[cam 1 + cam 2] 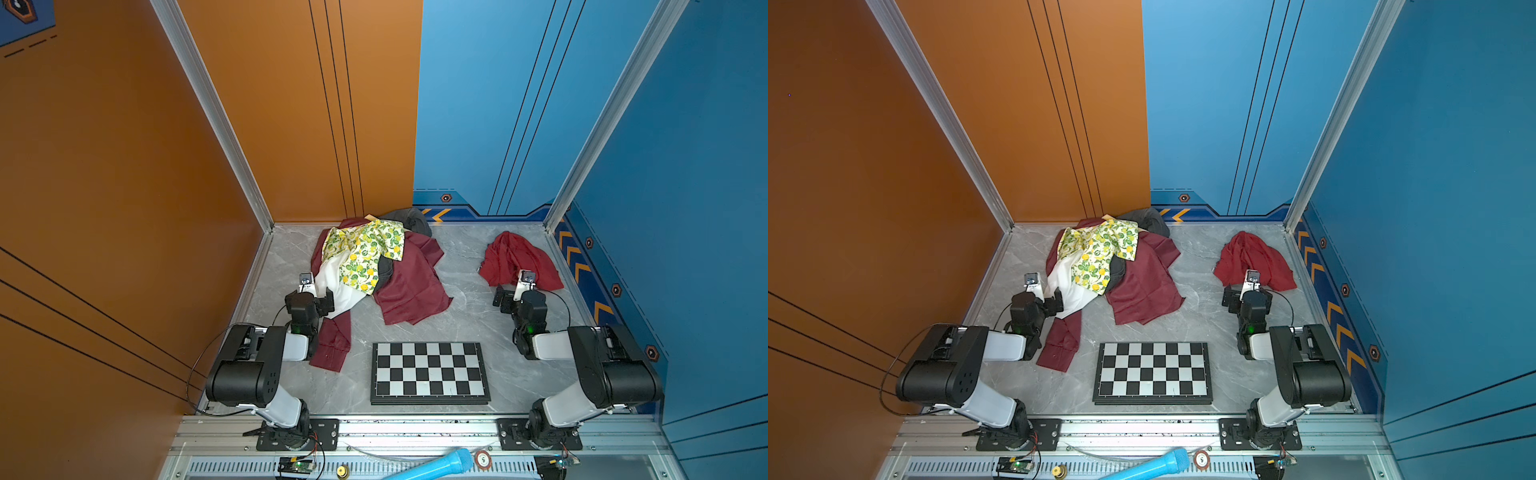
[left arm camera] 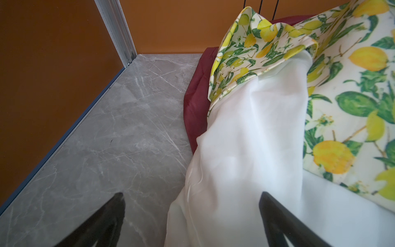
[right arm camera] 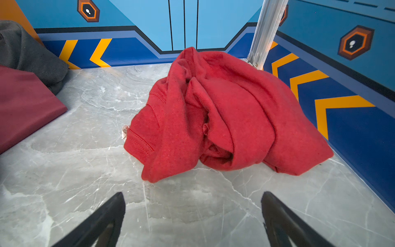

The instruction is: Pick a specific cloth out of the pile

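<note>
The cloth (image 3: 224, 111) is seen crumpled on the table (image 3: 64, 181) in the far right corner, close to the blue wall (image 3: 352, 132) and well apart from the pile (image 1: 374, 266). In both top views it lies alone (image 1: 1254, 259). A small white tag (image 3: 124, 131) is shown at its hem, on the side facing the pile.

The right gripper (image 3: 192, 193) is held near the cloth's front edge, its jaws spread wide over bare table – nothing is gripped and the cloth is not touched.

The pile is heaped at the far middle of the table, against the back wall. A lemon print (image 1: 365, 249) is draped on top, with a white cloth (image 2: 245, 149) spilling out beneath it, a maroon shirt (image 1: 411, 286) spread under both, and a grey cloth (image 1: 409, 220) bunched at the back.

The left gripper (image 2: 192, 193) is placed at the pile's near left edge, jaws wide apart – part of the white cloth lies between them, unclamped.

A chessboard (image 1: 429, 372) is set flat at the near middle, apart from the pile and the cloth.
</note>
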